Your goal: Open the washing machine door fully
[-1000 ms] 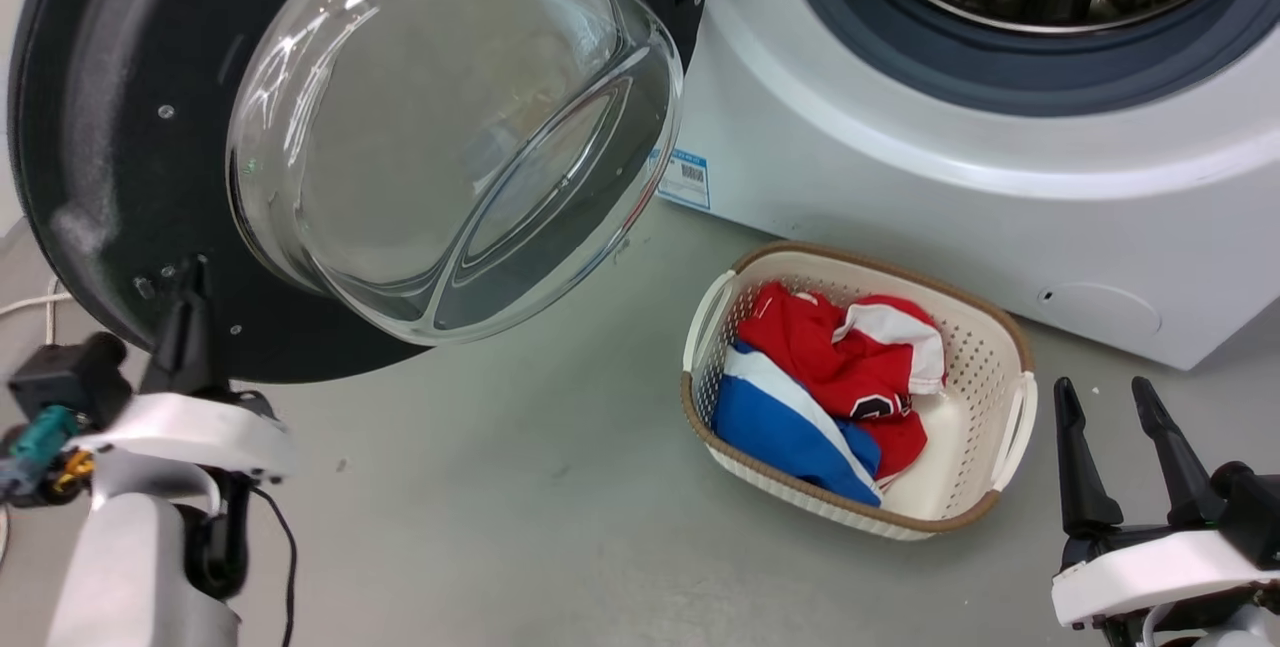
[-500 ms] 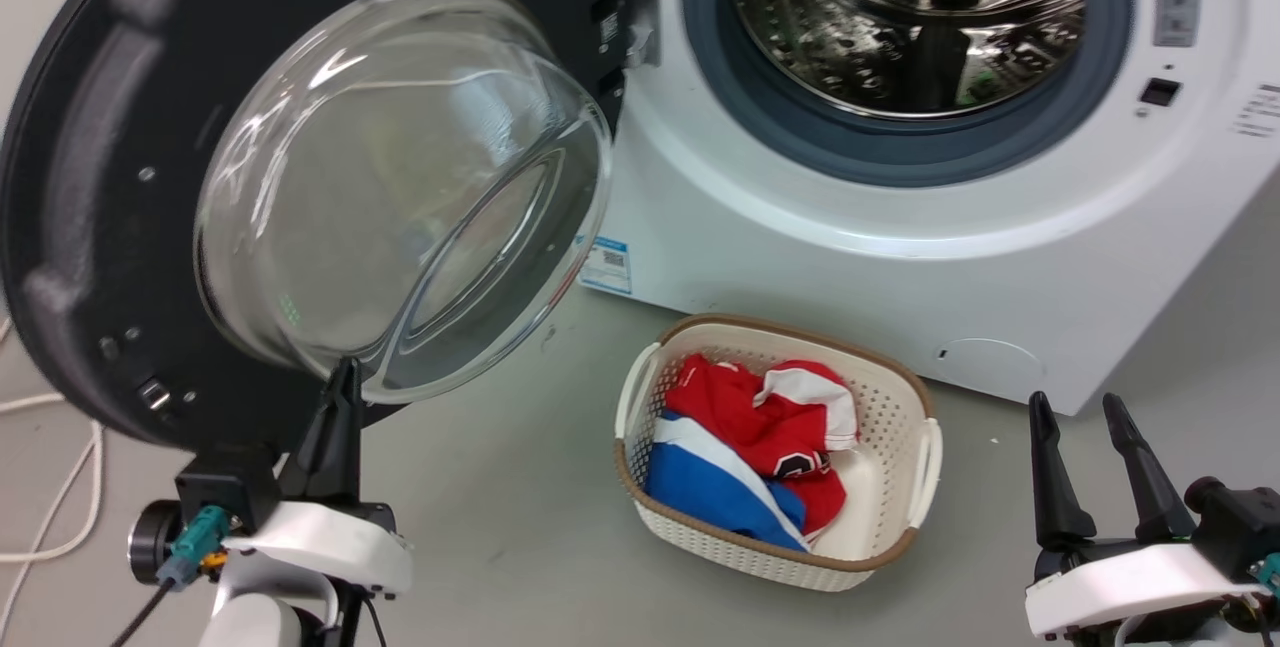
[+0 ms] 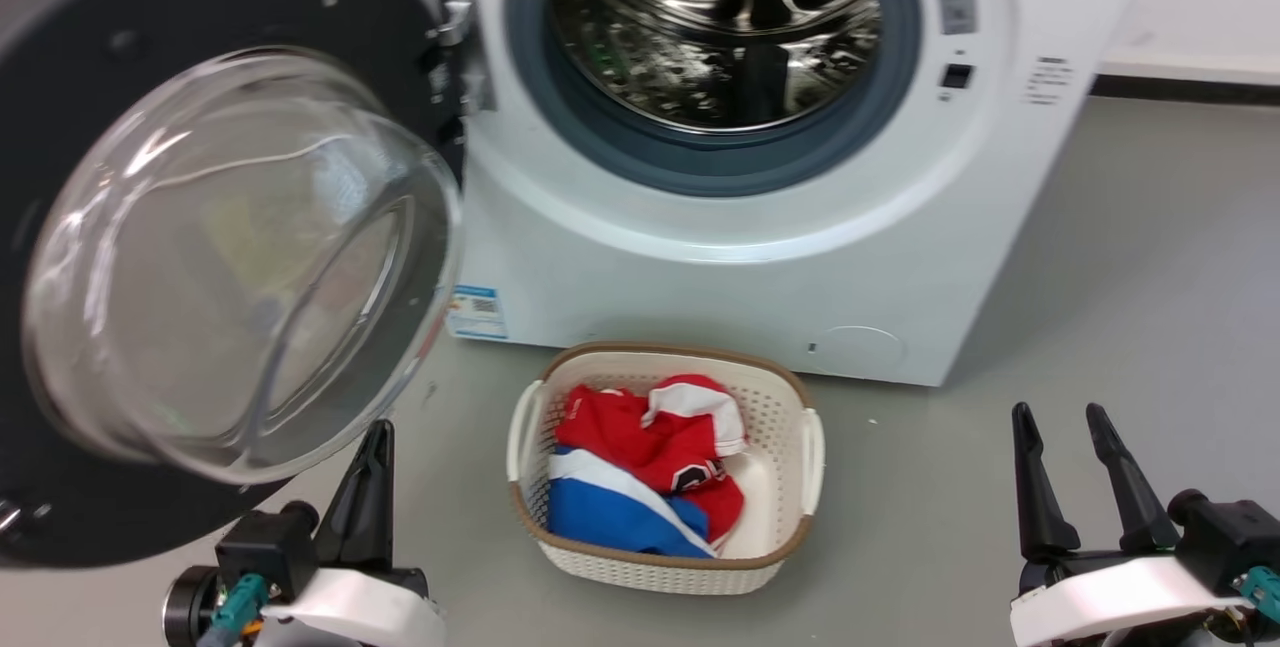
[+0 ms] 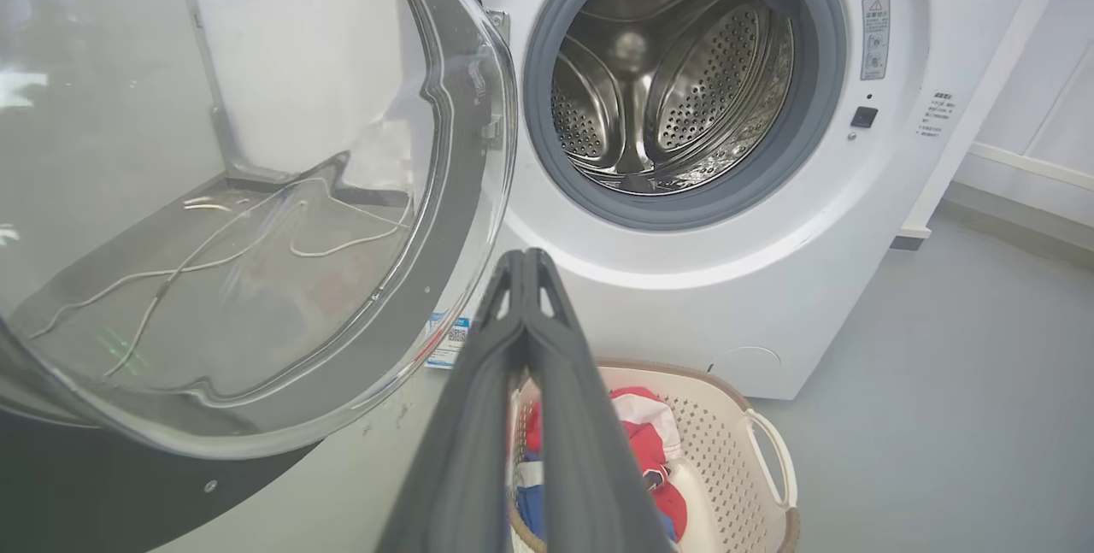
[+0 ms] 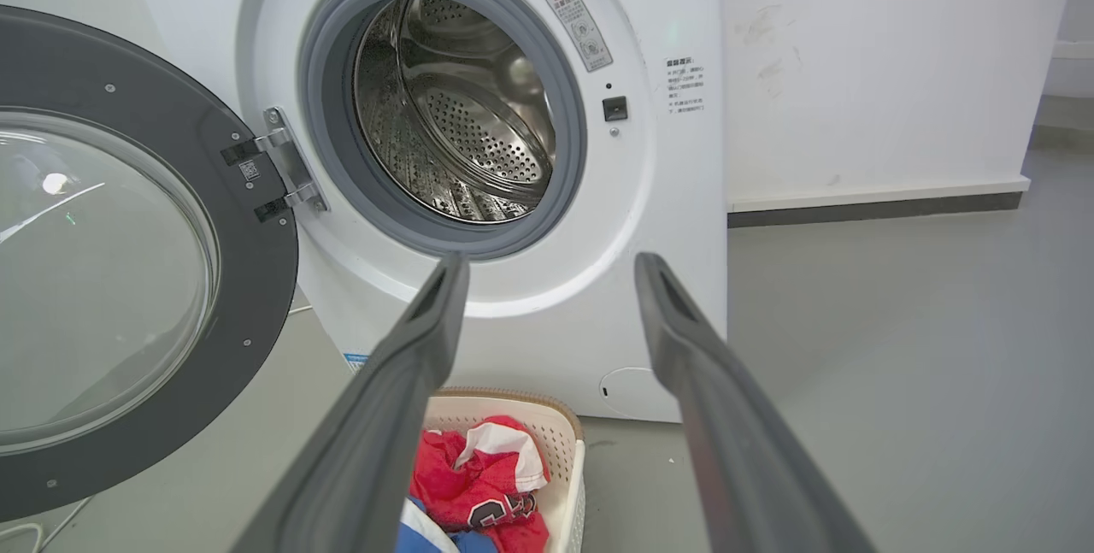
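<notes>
Glossy black rim and clear glass bowl identify the washing machine door [image 3: 225, 257], recorded at the left of the head view, swung wide off the washing machine [image 3: 740, 267], whose drum mouth [image 3: 715, 22] is exposed at upper centre. A hazard is noted. The left gripper [image 3: 378, 432], fingers pressed together on nothing, stands just below the bowl's lower edge, apart from it. An upward or leftward move would likely strike the glass or knock the door back toward the opening. The right gripper [image 3: 1058, 417], fingers spread and empty, is logged at lower right, well apart from the door. A basket [image 3: 660, 353] of clothes [image 3: 640, 447] between the grippers could be clipped by a low sweep.

Left wrist view: the closed fingers are seen at bottom centre, the bowl to their upper left, without contact.

Right wrist view: the door is seen at left on its hinge [image 5: 286, 164], beyond the spread fingers, and is judged fully or almost fully open.
</notes>
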Motion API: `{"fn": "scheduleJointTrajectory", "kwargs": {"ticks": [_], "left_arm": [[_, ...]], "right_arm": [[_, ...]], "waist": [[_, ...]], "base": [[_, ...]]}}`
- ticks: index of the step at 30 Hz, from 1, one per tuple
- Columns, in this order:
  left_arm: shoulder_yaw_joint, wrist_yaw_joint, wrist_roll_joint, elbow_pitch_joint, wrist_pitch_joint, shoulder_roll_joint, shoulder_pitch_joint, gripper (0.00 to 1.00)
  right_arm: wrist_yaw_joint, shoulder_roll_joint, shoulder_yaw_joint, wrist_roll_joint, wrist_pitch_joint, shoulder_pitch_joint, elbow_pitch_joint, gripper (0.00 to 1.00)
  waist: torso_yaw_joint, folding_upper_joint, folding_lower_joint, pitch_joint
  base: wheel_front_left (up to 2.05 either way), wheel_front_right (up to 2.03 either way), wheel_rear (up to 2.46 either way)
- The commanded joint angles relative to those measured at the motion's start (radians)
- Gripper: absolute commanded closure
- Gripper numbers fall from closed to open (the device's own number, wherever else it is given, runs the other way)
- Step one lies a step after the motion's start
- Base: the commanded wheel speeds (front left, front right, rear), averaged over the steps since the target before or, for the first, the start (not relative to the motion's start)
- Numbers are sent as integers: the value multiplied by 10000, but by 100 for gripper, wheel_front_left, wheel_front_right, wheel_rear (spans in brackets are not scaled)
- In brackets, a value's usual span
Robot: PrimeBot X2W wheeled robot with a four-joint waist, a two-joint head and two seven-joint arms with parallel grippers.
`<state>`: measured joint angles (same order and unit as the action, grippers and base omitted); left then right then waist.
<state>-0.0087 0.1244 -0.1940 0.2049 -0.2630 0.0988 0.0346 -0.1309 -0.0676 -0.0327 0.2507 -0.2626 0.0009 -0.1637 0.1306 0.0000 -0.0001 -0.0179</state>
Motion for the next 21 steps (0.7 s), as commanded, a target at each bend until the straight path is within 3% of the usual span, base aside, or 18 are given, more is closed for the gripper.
{"fn": "scheduleJointTrajectory", "kwargs": {"ticks": [1, 2, 3, 21], "left_arm": [[35, 3, 134, -68, -26, -60, -191, 98], [45, 7, 162, -98, -26, -108, -256, 70], [47, 5, 245, -137, -26, -143, -302, 1], [-25, -20, 1143, -719, -27, -456, -915, 0]], "right_arm": [[3, 48, -15, -108, -29, 118, 60, 0], [3, 64, -49, -118, -29, 178, 79, 0], [3, 79, -68, -122, -29, 232, 90, 0], [3, 165, -16, -801, -30, 545, 188, 0]], "waist": [[-416, 0, 1, 25], [-494, 0, 1, 19], [-568, 0, 1, 10], [-1155, 0, 1, 17]], "base": [[0, 0, 0], [0, 0, 0], [0, 0, 0], [0, 0, 0]]}}
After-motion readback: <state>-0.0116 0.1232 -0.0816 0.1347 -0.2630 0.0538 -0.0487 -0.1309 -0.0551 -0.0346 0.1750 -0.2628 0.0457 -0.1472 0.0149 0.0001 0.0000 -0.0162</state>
